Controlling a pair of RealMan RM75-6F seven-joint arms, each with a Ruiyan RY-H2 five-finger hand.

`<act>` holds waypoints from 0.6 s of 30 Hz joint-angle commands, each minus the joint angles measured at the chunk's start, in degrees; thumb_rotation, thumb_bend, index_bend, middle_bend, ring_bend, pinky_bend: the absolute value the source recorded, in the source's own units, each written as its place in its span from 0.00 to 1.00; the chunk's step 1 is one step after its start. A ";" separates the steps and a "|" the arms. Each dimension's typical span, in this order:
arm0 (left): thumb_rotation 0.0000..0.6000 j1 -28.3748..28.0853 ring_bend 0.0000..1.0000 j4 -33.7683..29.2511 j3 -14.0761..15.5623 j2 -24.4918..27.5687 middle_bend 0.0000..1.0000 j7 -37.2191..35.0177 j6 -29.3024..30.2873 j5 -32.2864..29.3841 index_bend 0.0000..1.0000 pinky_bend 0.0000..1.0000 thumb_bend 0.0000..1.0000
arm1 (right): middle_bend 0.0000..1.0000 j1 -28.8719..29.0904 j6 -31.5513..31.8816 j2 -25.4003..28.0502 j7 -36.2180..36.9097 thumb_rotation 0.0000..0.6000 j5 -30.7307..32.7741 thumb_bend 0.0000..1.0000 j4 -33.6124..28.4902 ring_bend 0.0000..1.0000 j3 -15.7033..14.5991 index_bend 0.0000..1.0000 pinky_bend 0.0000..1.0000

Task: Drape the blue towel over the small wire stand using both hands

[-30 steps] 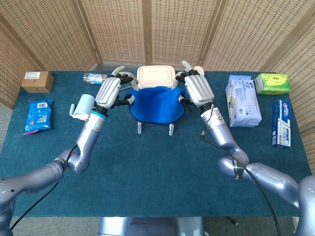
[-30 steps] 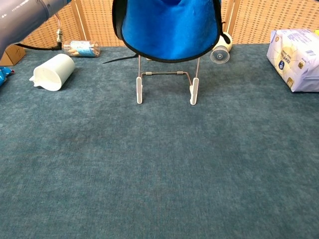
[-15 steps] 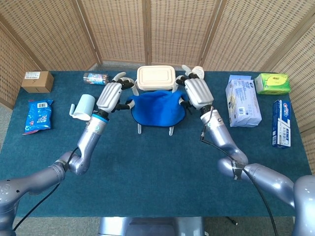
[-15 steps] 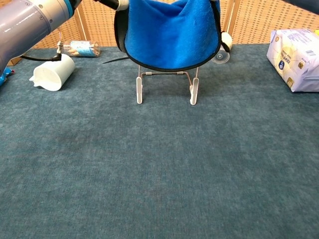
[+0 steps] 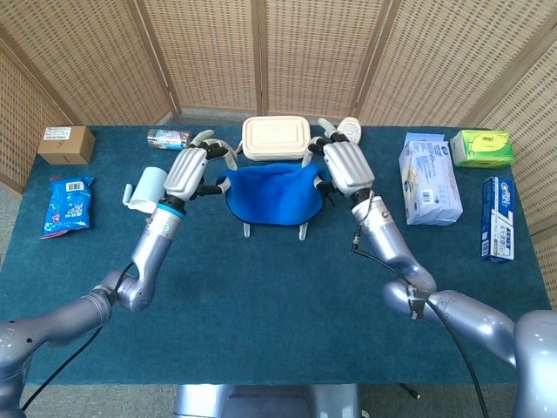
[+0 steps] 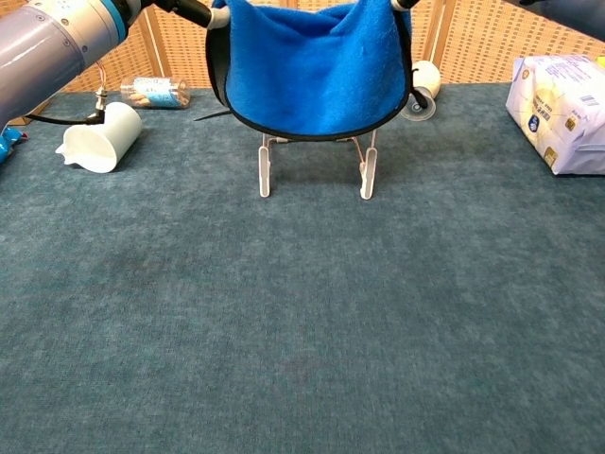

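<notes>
Head view: my left hand pinches one upper corner of the blue towel and my right hand pinches the other, so the cloth hangs stretched between them above the small wire stand, whose feet show below its hem in front of a white lidded box

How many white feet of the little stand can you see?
2: both poke out under the blue towel, left foot and right foot; others may hide behind.
</notes>
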 commanded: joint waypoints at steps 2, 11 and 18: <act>1.00 0.60 0.31 -0.26 0.33 0.25 0.44 -0.10 0.08 -0.07 0.82 0.10 0.50 | 0.40 0.01 -0.07 -0.29 -0.04 1.00 -0.20 0.44 -0.05 0.03 -0.26 1.00 0.20; 1.00 1.74 0.31 -1.35 0.76 0.85 0.44 -0.22 0.30 -0.14 0.82 0.10 0.50 | 0.40 -0.28 0.33 -1.14 -0.08 1.00 -0.53 0.44 0.34 0.03 -0.75 1.00 0.20; 1.00 2.02 0.31 -1.29 0.92 0.69 0.44 -0.27 0.21 -0.10 0.82 0.10 0.50 | 0.40 -0.61 0.35 -1.59 -0.20 1.00 -0.59 0.44 1.05 0.03 -1.14 1.00 0.20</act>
